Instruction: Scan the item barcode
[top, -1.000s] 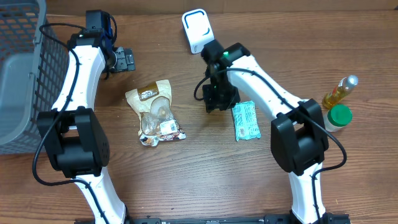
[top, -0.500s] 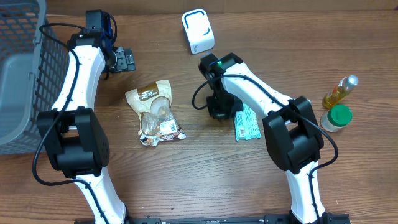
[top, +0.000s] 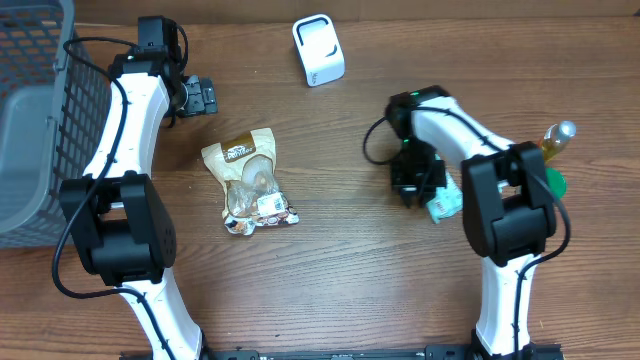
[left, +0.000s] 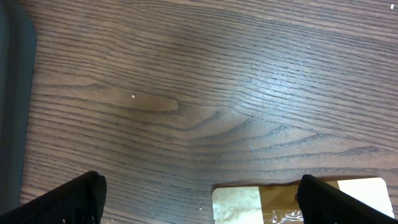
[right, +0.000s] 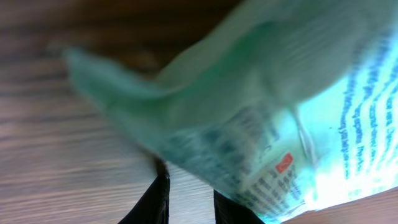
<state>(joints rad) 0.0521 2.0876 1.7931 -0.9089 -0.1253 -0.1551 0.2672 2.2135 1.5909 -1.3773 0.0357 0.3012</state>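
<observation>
**Packet** (top: 447, 207): green, thin and printed. It sits on the right of the table (top: 330, 280), at the near-right side of the right gripper (top: 418, 190) and partly hidden by that arm. The wrist view is blurred: small print and a red mark show, but no barcode can be read. Its long axis cannot be told from overhead; in the wrist view it runs slantwise.

**Right gripper**: fingers (right: 160, 200) drawn close together, with bare table between them and the packet outside, against the right finger.

**Left gripper** (top: 205, 97): far left, fingers spread wide with nothing between them, over bare wood beside the snack bag (top: 250, 180).

**Scanner** (top: 318, 50): white with blue trim, at the far edge. It lies far-left of the packet and well apart from it.

**Judgement**: the right arm does not hold the packet but is pushing it to the right across the table. The printed face will probably need turning to the scanner
</observation>
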